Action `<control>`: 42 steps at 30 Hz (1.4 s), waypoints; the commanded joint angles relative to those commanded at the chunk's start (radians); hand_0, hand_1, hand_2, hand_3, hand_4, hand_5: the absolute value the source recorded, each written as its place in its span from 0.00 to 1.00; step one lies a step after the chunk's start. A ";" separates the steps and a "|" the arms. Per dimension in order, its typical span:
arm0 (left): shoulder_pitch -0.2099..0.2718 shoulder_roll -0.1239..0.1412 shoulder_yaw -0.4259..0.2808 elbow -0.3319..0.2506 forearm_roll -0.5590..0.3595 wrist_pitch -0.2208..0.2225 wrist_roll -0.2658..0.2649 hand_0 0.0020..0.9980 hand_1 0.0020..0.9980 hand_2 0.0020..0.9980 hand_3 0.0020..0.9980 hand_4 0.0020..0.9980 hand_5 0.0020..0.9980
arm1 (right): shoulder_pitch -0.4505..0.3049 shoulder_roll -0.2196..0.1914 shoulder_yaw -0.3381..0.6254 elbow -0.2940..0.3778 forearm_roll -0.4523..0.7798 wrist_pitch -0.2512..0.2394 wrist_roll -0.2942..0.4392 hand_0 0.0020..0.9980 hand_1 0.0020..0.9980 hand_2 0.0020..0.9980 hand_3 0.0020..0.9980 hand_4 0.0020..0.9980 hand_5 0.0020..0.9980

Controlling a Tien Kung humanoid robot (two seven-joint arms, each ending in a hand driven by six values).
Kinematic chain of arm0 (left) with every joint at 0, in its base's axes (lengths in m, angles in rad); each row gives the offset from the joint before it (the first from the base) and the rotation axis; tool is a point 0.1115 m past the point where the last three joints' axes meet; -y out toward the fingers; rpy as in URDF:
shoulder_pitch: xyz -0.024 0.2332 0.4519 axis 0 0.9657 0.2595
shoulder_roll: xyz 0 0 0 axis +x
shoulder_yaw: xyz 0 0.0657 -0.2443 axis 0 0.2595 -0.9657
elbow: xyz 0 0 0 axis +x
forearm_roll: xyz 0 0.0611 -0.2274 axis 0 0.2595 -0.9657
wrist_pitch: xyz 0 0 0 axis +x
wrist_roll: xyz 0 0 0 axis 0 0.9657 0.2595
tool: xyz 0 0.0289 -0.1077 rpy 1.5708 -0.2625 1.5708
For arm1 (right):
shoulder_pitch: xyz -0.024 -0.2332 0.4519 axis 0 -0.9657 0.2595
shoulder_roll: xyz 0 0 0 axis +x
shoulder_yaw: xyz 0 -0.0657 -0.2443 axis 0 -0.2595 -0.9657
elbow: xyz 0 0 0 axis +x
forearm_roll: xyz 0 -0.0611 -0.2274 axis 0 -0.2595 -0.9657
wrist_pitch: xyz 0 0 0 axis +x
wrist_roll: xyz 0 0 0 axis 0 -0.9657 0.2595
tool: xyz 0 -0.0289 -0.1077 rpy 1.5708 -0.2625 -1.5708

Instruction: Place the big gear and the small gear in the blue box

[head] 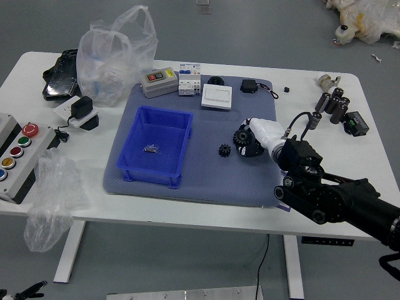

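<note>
1. Our right hand [254, 145] is at the big gear [242, 137]; we can't tell whether it grips it.
2. We see the small gear [224, 150] between that and the blue box [150, 173].
3. Our left hand [26, 292] shows lower left, its state unclear.

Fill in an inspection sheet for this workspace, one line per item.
Surface: white table with a grey-blue mat.
Job's things: big gear at the right hand; small gear on the mat; both outside the blue box.
Clutter: clear plastic bags at left, button panel, white box.
Hands: right over the mat, grip on the big gear unclear; left hand only partly visible, lower-left corner.
Cables: black cable below the table's near edge.
Surroundings: plastic-wrapped item beyond the far right corner.
People: nothing seen.
</note>
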 joint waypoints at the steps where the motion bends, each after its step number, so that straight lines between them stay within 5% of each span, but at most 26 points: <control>1: 0.000 0.000 0.000 0.000 0.000 0.000 0.000 0.66 0.48 0.51 0.71 0.73 0.63 | 0.000 0.000 0.001 0.001 -0.001 -0.001 0.001 0.24 0.38 0.54 0.64 0.32 0.12; 9: 0.001 -0.001 0.000 0.000 -0.001 0.000 -0.001 0.66 0.48 0.51 0.71 0.73 0.63 | 0.001 -0.016 0.041 0.056 -0.042 -0.009 -0.001 0.24 0.38 0.53 0.65 0.35 0.10; 13: 0.002 -0.001 -0.001 0.000 0.000 0.001 0.001 0.66 0.48 0.51 0.71 0.73 0.63 | 0.003 -0.028 0.063 0.132 -0.073 -0.018 -0.006 0.24 0.38 0.53 0.65 0.35 0.10; 22: 0.004 -0.002 -0.003 -0.001 0.002 0.001 0.003 0.66 0.48 0.51 0.71 0.73 0.64 | 0.040 -0.012 -0.019 0.332 -0.028 -0.067 0.107 0.32 0.45 0.56 0.66 0.35 0.12; 32: 0.004 0.000 -0.009 -0.003 0.011 0.000 0.008 0.66 0.48 0.51 0.72 0.73 0.65 | 0.094 0.019 -0.128 0.381 -0.030 0.105 0.052 0.37 0.55 0.65 0.69 0.42 0.15; 33: 0.004 0.000 -0.009 -0.003 0.011 0.000 0.008 0.66 0.48 0.51 0.72 0.73 0.65 | 0.096 0.019 -0.130 0.382 -0.029 0.115 0.047 0.39 0.62 0.74 0.72 0.51 0.21; 42: 0.003 -0.001 -0.011 -0.003 0.013 -0.001 0.008 0.66 0.48 0.51 0.72 0.73 0.65 | 0.104 0.018 -0.140 0.383 -0.032 0.133 0.026 0.42 0.66 0.79 0.76 0.56 0.22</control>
